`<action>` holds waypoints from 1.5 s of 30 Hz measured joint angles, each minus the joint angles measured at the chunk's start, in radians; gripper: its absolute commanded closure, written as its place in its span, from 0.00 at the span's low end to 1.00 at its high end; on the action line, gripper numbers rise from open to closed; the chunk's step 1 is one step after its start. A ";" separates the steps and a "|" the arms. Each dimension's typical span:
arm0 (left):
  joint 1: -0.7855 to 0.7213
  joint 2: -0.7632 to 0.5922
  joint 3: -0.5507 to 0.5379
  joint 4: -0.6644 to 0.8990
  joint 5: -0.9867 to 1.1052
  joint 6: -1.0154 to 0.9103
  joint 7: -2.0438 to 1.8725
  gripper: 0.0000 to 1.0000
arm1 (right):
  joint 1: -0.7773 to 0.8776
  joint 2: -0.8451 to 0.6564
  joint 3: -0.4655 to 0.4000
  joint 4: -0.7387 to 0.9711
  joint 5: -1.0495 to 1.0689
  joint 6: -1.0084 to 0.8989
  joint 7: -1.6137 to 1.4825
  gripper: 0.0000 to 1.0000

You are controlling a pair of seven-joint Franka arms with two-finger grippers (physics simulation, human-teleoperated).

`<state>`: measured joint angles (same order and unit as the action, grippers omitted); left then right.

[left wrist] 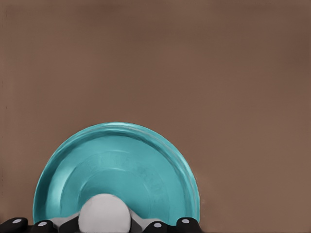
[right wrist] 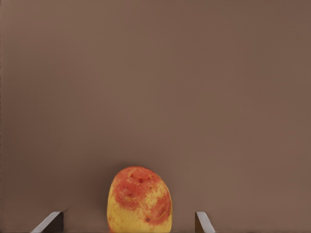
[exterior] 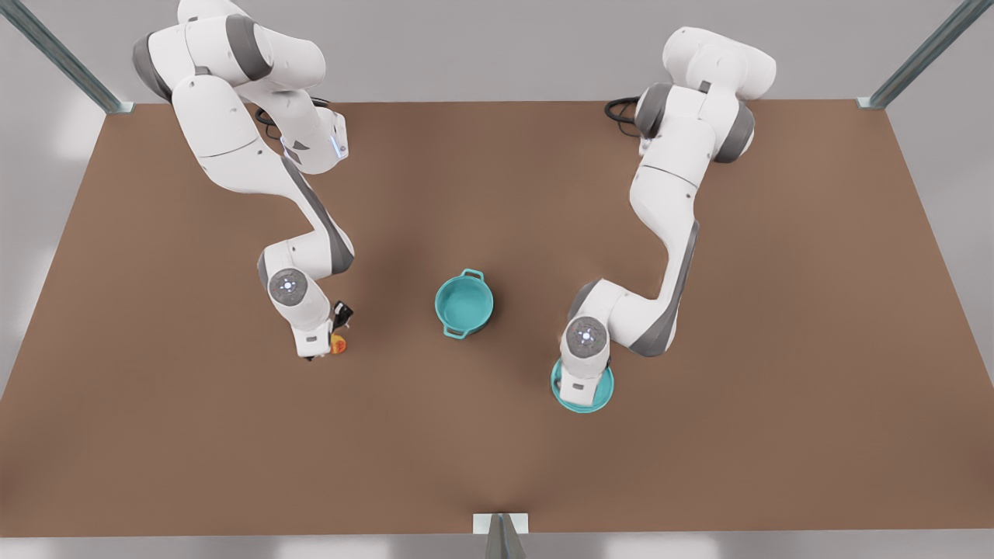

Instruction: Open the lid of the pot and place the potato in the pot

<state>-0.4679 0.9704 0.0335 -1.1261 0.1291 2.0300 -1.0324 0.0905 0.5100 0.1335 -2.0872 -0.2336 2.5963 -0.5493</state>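
The pot (exterior: 463, 307) sits between the potato (exterior: 338, 343) and pot lid (exterior: 582, 397).

I see a round teal pot (exterior: 463, 304), a flat teal lid (left wrist: 116, 170) with white knob (left wrist: 104, 213), a yellow potato (right wrist: 140, 200) blotched orange-red, and a plain brown counter (exterior: 497, 435).

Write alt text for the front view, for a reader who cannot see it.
An open teal pot stands mid-table on a brown table between two white arms. On the front view's right, the left gripper holds the pot lid by its knob; on the left, the right gripper is at the potato.
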 measured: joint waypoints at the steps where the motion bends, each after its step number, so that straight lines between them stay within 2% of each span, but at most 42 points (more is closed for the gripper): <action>1: 0.015 0.012 0.011 0.000 0.005 0.006 0.030 0.28 | 0.001 0.002 0.000 -0.003 0.000 0.001 -0.003 0.00; 2: 0.022 0.018 0.017 -0.001 0.004 0.016 0.062 0.00 | 0.001 0.004 0.001 -0.004 0.000 0.001 -0.005 0.00; 7: 0.027 -0.022 0.024 -0.001 0.008 0.009 0.208 0.00 | 0.011 0.012 0.003 0.001 0.003 0.004 -0.015 0.01; 9: 0.052 -0.176 0.024 0.002 -0.018 -0.111 0.272 0.00 | 0.015 0.012 0.005 0.007 0.011 0.004 -0.018 0.04; 11: 0.165 -0.388 0.025 -0.032 -0.118 -0.254 0.347 0.00 | 0.016 0.012 0.006 0.011 0.015 0.004 -0.022 0.07; 13: 0.240 -0.618 0.029 -0.251 -0.181 -0.311 0.428 0.00 | 0.016 0.012 0.006 0.015 0.018 0.004 -0.025 0.11; 15: 0.272 -0.704 0.034 -0.355 -0.215 -0.334 0.502 0.00 | 0.016 0.012 0.006 0.022 0.020 0.004 -0.028 0.11; 33: 0.297 -0.711 0.039 -0.388 -0.262 -0.411 0.919 0.00 | -0.030 0.047 -0.002 0.043 0.015 0.009 -0.084 0.11; 35: 0.298 -0.710 0.039 -0.388 -0.262 -0.413 0.944 0.00 | -0.026 0.050 -0.001 0.043 0.018 0.011 -0.090 0.16; 37: 0.298 -0.709 0.039 -0.389 -0.262 -0.414 0.967 0.00 | -0.025 0.050 0.000 0.044 0.020 0.011 -0.095 0.26; 41: 0.298 -0.706 0.039 -0.390 -0.262 -0.416 1.005 0.00 | -0.026 0.048 0.000 0.044 0.023 0.010 -0.106 0.51; 45: 0.298 -0.706 0.039 -0.391 -0.262 -0.418 1.036 0.00 | -0.026 0.046 0.002 0.043 0.028 0.009 -0.120 0.53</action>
<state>-0.1703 0.2645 0.0721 -1.5172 -0.1326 1.6117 0.0033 0.0643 0.5558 0.1351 -2.0437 -0.2053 2.6049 -0.6693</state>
